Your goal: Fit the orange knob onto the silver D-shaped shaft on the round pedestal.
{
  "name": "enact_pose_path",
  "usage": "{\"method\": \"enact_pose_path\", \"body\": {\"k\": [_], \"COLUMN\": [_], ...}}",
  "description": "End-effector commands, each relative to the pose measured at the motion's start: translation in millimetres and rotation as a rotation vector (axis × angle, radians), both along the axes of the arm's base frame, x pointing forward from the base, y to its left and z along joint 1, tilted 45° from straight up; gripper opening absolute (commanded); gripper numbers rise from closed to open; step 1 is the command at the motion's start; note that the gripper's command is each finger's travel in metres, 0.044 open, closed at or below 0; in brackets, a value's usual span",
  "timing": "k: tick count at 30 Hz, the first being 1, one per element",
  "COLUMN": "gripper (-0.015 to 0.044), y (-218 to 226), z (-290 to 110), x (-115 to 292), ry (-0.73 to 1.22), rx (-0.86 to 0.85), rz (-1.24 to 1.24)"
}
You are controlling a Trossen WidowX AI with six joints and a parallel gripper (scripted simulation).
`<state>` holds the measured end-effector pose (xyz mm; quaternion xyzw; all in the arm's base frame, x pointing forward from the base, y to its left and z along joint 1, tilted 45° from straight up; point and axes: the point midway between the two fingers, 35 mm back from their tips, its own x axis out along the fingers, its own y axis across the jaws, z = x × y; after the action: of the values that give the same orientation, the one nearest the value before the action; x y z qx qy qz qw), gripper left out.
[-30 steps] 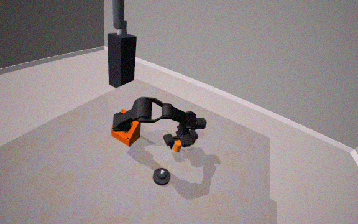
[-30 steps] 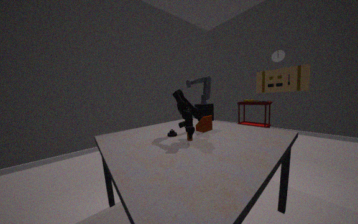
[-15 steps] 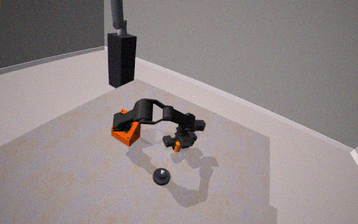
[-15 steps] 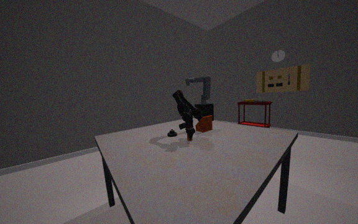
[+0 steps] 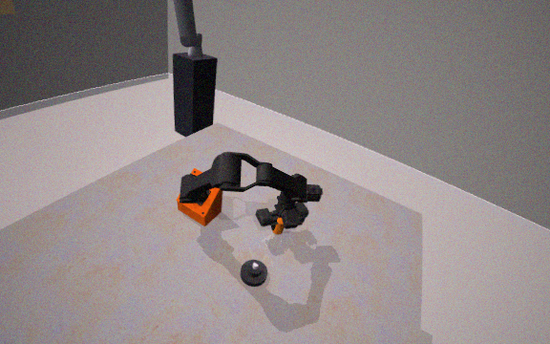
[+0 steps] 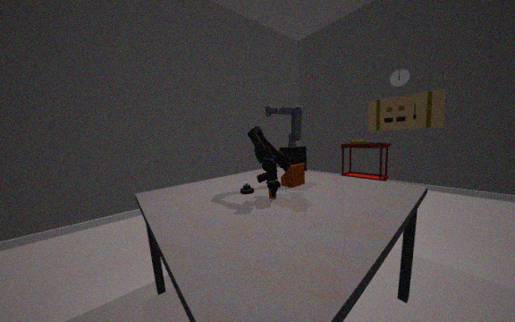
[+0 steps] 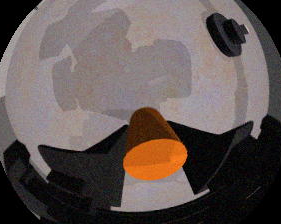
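Observation:
The orange knob [image 5: 279, 225] [image 6: 270, 195] [image 7: 152, 148] stands upright on the table, a tapered cylinder with its flat top facing the wrist camera. My gripper [image 5: 281, 221] [image 6: 273, 187] [image 7: 147, 127] reaches down over it and is shut on it, one dark finger on each side. The round dark pedestal [image 5: 254, 273] [image 6: 247, 190] [image 7: 225, 31] with the silver shaft [image 5: 255, 265] stands apart from the knob, nearer the front in the top view and at the upper right of the wrist view. The knob's hole is hidden underneath.
The arm's orange base block [image 5: 200, 205] [image 6: 294, 174] stands behind the knob. A tall dark column [image 5: 194, 93] stands on the floor beyond the table. A red rack [image 6: 365, 158] stands by the far wall. The table's edges [image 6: 375, 264] show in the exterior view.

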<state>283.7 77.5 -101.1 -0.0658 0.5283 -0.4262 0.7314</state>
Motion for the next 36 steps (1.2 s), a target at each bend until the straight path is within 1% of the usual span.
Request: {"method": "enact_pose_path", "body": {"k": [1, 36], "gripper": [0.0, 0.0], "y": [12.6, 90.7], "z": [8.4, 83.8], "x": [3.8, -2.9], "ry": [-0.012, -0.009], "rx": [0.012, 0.016], "rz": [0.004, 0.005]}}
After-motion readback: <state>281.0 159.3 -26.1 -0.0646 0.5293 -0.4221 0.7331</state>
